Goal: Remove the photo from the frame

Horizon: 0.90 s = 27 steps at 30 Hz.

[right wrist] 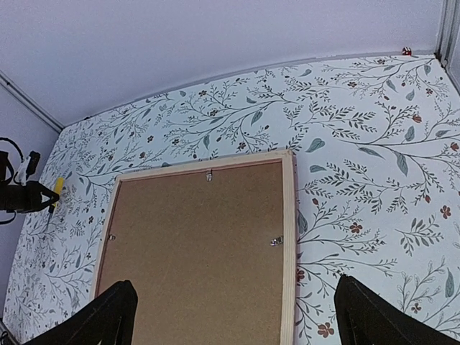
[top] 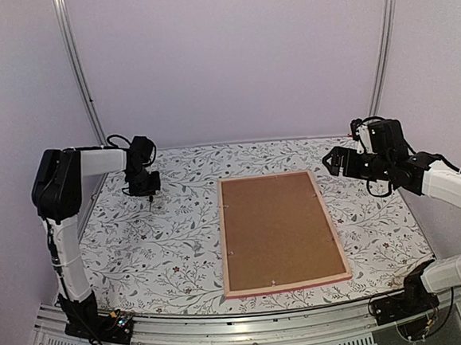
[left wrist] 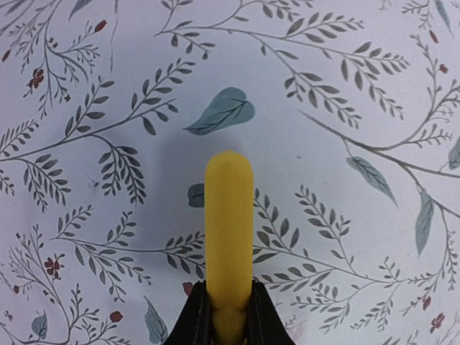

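- Top external: frame (top: 222,237) lies backing board (top: 277,231) up, long axis from near to far worktop (top: 156,242) edge.
- Left end effector (left wrist: 228,237) pinched closed on a yellow-handled tool; right end effector (top: 331,163) spread wide.

The table (top: 155,234) has a white top printed with grey leafy twigs and small red flowers. A frame (right wrist: 288,215) lies flat on it, face down, its brown backing board (top: 277,231) turned up and held by small metal clips (right wrist: 276,241). Patterned top shows on every side of the frame.
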Motion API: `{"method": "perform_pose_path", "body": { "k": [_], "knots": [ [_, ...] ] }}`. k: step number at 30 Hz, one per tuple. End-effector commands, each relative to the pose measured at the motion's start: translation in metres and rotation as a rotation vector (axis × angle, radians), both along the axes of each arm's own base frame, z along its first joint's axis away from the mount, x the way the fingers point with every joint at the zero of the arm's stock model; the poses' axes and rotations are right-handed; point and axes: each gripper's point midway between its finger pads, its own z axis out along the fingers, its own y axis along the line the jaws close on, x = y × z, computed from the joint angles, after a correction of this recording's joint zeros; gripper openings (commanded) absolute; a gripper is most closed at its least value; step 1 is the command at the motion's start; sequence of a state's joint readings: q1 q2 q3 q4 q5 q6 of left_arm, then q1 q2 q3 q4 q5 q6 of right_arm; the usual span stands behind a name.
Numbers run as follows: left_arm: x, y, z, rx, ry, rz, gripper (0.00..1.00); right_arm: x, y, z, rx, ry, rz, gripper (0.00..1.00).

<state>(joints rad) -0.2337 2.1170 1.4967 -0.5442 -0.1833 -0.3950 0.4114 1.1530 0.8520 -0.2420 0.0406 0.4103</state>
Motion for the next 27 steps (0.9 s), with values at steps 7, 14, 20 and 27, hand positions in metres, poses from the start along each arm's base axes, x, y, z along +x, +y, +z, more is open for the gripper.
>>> {"method": "perform_pose_path", "body": {
  "k": [7,14,20,27],
  "knots": [
    [0.0,-0.105,0.103,-0.119,-0.252,-0.3,0.0,-0.004,0.031,0.026,0.089,-0.049,0.158,0.99],
    [-0.02,-0.177,0.159,-0.299,-0.371,-0.532,0.0,-0.007,0.048,0.041,0.144,-0.076,0.251,0.99],
    [-0.06,-0.239,0.206,-0.516,-0.439,-0.805,0.0,-0.02,0.076,0.065,0.236,-0.128,0.426,0.99],
    [-0.111,-0.282,0.237,-0.76,-0.4,-1.049,0.0,-0.037,0.101,0.087,0.312,-0.164,0.621,0.98]
  ]
}}
